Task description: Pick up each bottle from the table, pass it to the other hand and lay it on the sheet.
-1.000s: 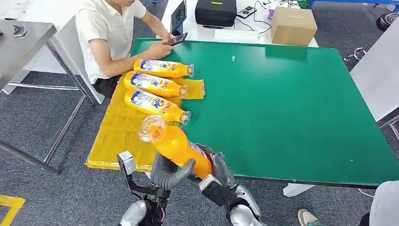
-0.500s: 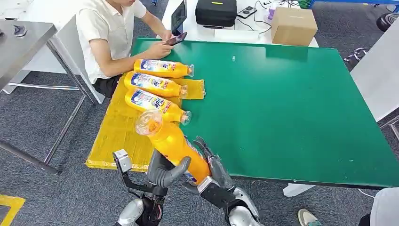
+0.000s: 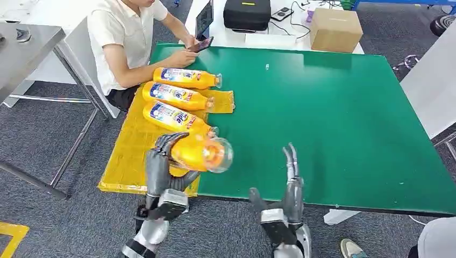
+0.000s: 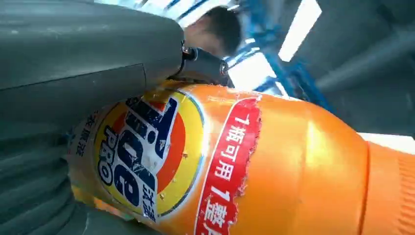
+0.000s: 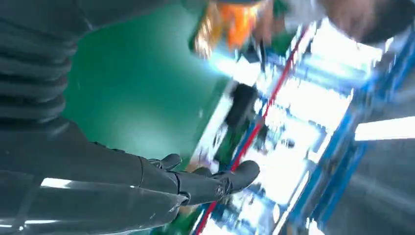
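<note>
Now the orange bottle (image 3: 201, 153) is held by the left hand (image 3: 161, 166), whose fingers are wrapped around its body, just above the near part of the yellow sheet (image 3: 129, 156). The bottle is carried tilted, with one round end turned toward the camera; it has still to be levelled so that it can be laid flat like the others. In the left wrist view the label of the bottle (image 4: 215, 161) is seen pressed against the grey palm, so the grip looks firm.

The right hand (image 3: 287, 185) is held up over the near edge of the green desk (image 3: 333, 118), well apart from the bottle, with its fingers spread and nothing in them. From this it is judged that the passing step is done and only the laying remains.

3 bottles (image 3: 175, 97) are lying on the sheet side by side, all with their caps toward the green surface. A free strip of sheet is left nearer to the robot, and the held bottle is probably meant for it. A person (image 3: 121, 37) is seated at the far corner of the desk.
</note>
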Tool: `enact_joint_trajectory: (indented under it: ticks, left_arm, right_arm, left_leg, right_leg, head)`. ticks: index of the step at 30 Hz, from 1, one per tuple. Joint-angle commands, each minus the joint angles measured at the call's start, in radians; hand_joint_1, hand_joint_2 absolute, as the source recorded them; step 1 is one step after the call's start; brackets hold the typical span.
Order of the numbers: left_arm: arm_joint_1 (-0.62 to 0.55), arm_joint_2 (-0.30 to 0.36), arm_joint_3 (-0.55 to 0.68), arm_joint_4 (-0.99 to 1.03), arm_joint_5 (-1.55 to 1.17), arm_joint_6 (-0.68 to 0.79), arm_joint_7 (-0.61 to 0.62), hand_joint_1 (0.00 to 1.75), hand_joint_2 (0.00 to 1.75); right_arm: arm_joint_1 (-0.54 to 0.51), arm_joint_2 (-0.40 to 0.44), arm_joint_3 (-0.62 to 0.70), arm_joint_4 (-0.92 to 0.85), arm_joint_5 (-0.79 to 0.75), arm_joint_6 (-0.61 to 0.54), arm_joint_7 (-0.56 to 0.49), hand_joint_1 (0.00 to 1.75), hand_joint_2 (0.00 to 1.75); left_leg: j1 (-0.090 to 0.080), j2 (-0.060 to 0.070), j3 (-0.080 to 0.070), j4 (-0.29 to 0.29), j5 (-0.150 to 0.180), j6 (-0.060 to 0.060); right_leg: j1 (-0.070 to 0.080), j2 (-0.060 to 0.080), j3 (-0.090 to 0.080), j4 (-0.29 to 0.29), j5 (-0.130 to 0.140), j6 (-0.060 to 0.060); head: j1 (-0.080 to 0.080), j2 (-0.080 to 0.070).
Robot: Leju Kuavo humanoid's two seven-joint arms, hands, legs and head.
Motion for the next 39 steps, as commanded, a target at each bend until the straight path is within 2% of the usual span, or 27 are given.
enact_joint_trajectory:
  ticks: [1,5,13,15,19,22,26,32,33,34,35,37,39]
  left_arm:
    - [-0.199,0.04,0.052,0.312,-0.357,0.007,0.234,1.75,1.75]
    - [-0.273,0.041,0.009,0.435,-0.371,-0.092,0.322,1.75,1.75]
    - [-0.273,0.041,0.009,0.435,-0.371,-0.092,0.322,1.75,1.75]
    - [-0.308,0.067,-0.043,0.499,-0.476,-0.132,0.406,1.75,1.75]
    - [-0.337,0.069,-0.053,0.581,-0.485,-0.22,0.413,1.75,1.75]
    - [-0.346,0.062,-0.017,0.596,-0.417,-0.297,0.407,1.75,1.75]
    - [-0.382,0.09,-0.053,0.659,-0.484,-0.379,0.501,1.75,1.75]
    - [-0.391,0.077,-0.029,0.701,-0.449,-0.447,0.498,1.75,1.75]
    - [-0.389,0.075,-0.025,0.704,-0.442,-0.451,0.493,0.89,1.75]
    - [-0.389,0.07,-0.016,0.712,-0.426,-0.466,0.491,0.4,1.75]
    - [-0.389,0.07,-0.015,0.714,-0.42,-0.469,0.481,0.33,1.75]
    - [-0.391,0.068,-0.009,0.717,-0.41,-0.461,0.473,0.02,1.75]
    - [-0.403,0.064,-0.004,0.724,-0.385,-0.491,0.459,0.0,1.75]
  right_arm:
    - [0.001,0.049,-0.221,-0.177,-0.058,-0.004,-0.003,0.0,0.0]
    - [-0.005,0.028,-0.198,-0.153,-0.116,-0.002,-0.003,0.0,0.0]
    - [-0.005,0.028,-0.198,-0.153,-0.116,-0.002,-0.003,0.0,0.0]
    - [-0.011,0.022,-0.189,-0.122,-0.136,0.012,-0.003,0.0,0.0]
    - [-0.013,0.014,-0.192,-0.102,-0.166,0.032,-0.003,0.0,0.0]
    - [-0.01,0.01,-0.204,-0.091,-0.179,0.037,-0.003,0.0,0.0]
    - [-0.004,0.023,-0.236,-0.067,-0.192,0.132,-0.003,0.0,0.0]
    - [-0.011,0.036,-0.237,-0.045,-0.181,0.162,-0.003,0.0,0.0]
    - [-0.012,0.035,-0.232,-0.042,-0.177,0.165,-0.003,0.0,0.0]
    - [-0.015,0.037,-0.229,-0.033,-0.175,0.167,-0.003,0.0,0.0]
    - [-0.018,0.037,-0.226,-0.027,-0.173,0.166,-0.003,0.0,0.0]
    - [-0.023,0.037,-0.222,-0.02,-0.175,0.162,-0.003,0.0,0.0]
    - [-0.025,0.016,-0.185,-0.03,-0.135,0.114,-0.003,0.0,0.0]
  left_leg:
    - [0.001,-0.002,0.002,0.0,0.0,-0.002]
    - [0.001,-0.004,0.003,0.0,0.001,-0.001]
    - [0.002,-0.001,0.004,0.0,0.0,-0.001]
    - [0.001,0.001,0.002,0.0,0.0,-0.001]
    - [0.001,0.0,0.003,-0.001,0.001,-0.001]
    - [0.001,0.001,0.002,-0.001,0.001,-0.001]
    - [0.002,0.0,0.004,-0.001,0.0,-0.002]
    - [0.002,0.001,0.005,-0.001,0.0,-0.002]
    - [0.001,0.002,0.003,-0.001,0.0,-0.001]
    - [0.002,0.003,0.005,-0.002,0.0,-0.002]
    - [0.001,0.002,0.004,-0.001,0.001,-0.001]
    - [0.001,0.003,0.004,-0.001,0.001,-0.001]
    - [0.001,0.002,0.005,-0.001,0.001,-0.001]
  right_leg:
    - [0.001,-0.001,0.002,0.0,0.0,-0.003]
    - [0.002,-0.003,0.004,-0.001,0.0,-0.003]
    - [0.002,0.0,0.004,-0.001,0.0,-0.002]
    - [0.001,0.001,0.002,0.0,0.0,-0.001]
    - [0.001,0.0,0.003,-0.002,0.001,-0.002]
    - [0.001,0.001,0.003,-0.001,0.001,-0.002]
    - [0.002,0.0,0.005,-0.002,0.0,-0.003]
    - [0.002,0.001,0.005,-0.002,0.0,-0.003]
    - [0.001,0.002,0.003,-0.001,0.001,-0.002]
    - [0.002,0.003,0.005,-0.003,0.001,-0.003]
    - [0.001,0.002,0.003,-0.001,0.001,-0.002]
    - [0.001,0.003,0.004,-0.002,0.001,-0.002]
    - [0.001,0.002,0.005,-0.001,0.001,-0.002]
  head:
    - [0.0,0.0]
    - [0.0,0.0]
    - [0.0,0.0]
    - [0.0,0.0]
    - [0.0,0.0]
    - [0.0,0.0]
    - [0.0,0.0]
    - [0.0,0.0]
    - [0.0,0.0]
    - [0.0,0.0]
    - [0.0,0.0]
    - [0.0,0.0]
    - [0.0,0.0]
